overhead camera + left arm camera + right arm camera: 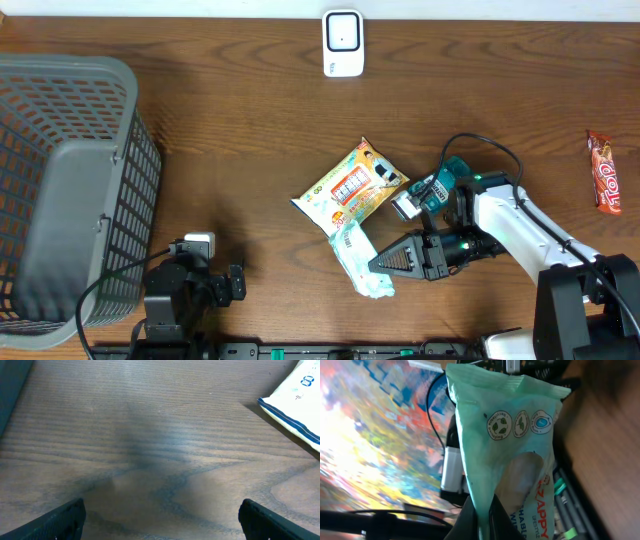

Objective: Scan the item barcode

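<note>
My right gripper (378,264) is shut on the item, a pale green wipes pack (357,258), and holds it well above the table right of centre. In the right wrist view the pack (505,430) stands up out of the gripper (487,519), pinched by its lower edge, with red lettering and round icons showing. No barcode shows. A white scanner-like device (342,42) stands at the far edge. My left gripper (160,521) hangs open over bare wood, low at the front left (190,282).
A yellow snack packet (350,188) lies beside the held pack. A grey mesh basket (60,190) fills the left side. A red candy bar (604,170) lies at the far right. A white, blue-striped packet edge (295,400) shows in the left wrist view.
</note>
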